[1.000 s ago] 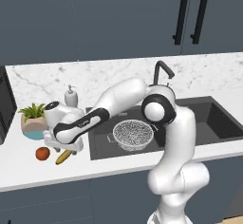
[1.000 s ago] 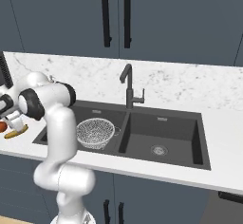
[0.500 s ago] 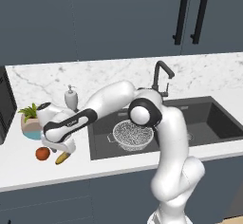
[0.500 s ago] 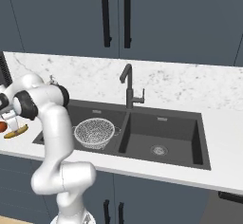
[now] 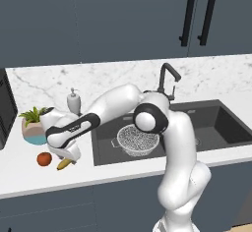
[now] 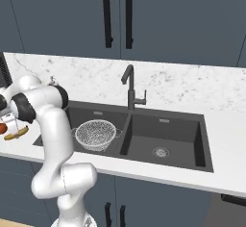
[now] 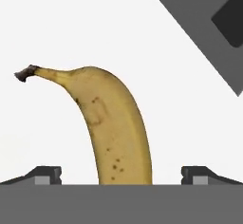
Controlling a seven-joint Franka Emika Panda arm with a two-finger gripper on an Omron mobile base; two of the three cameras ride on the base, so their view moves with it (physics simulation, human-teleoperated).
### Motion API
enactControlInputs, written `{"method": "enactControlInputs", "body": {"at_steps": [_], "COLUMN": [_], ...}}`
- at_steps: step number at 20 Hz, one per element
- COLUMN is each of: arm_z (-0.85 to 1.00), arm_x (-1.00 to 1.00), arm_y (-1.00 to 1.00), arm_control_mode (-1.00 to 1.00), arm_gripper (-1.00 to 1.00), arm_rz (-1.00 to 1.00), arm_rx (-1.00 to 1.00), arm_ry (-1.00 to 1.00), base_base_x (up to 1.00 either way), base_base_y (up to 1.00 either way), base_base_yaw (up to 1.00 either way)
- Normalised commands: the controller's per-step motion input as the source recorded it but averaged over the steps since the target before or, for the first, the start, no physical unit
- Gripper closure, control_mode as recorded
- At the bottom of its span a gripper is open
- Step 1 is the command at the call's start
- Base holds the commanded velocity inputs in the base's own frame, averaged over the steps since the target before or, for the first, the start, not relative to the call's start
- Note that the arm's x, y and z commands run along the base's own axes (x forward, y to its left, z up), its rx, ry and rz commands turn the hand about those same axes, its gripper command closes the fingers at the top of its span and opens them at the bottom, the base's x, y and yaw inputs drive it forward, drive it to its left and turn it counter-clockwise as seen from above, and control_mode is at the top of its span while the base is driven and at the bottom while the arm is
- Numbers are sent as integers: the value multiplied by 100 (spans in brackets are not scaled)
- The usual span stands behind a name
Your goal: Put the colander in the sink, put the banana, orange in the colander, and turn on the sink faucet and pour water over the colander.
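Over the last second the arm has moved slightly down toward the fruit at the front of the desk (image 5: 29, 172). The end effector (image 5: 70, 156) now hangs just above the banana (image 5: 64, 164), where a second ago it was higher and further back. The colander (image 5: 137, 138) already sits in the large basin, so the first step looks done and the banana pick is the step in hand — nothing is gripped yet.

The hand view gives what the base views cannot: the banana (image 7: 111, 123) lies between the two finger tips (image 7: 47, 174), running up from 6 o'clock and curving to its stem at about 10 o'clock. The jaws stand wide, with clear desk on either side of the fruit. A corner of the sink (image 7: 204, 28) cuts in at 2 o'clock.

The left base view shows the layout instead: the orange (image 5: 44, 159) just beside the banana at its 9 o'clock, with the colander well apart at 3 o'clock, below the faucet (image 5: 167, 81). In the right base view the banana (image 6: 16, 133) and orange (image 6: 2, 128) sit at the far left edge, partly behind the arm, and the colander (image 6: 96, 133) and faucet (image 6: 130, 87) show plainly.
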Motion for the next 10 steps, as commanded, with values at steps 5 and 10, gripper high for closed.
{"method": "enactControlInputs", "body": {"at_steps": [5,10], "arm_z": [-17,-30], "arm_x": [-18,-3], "arm_y": [-47,-26], "arm_control_mode": [-100,-100], "arm_gripper": [-100,-100], "arm_rz": [-1,0], "arm_rx": [0,0], "arm_ry": [0,0], "base_base_x": [0,0], "base_base_y": [0,0], "base_base_yaw": [0,0]}}
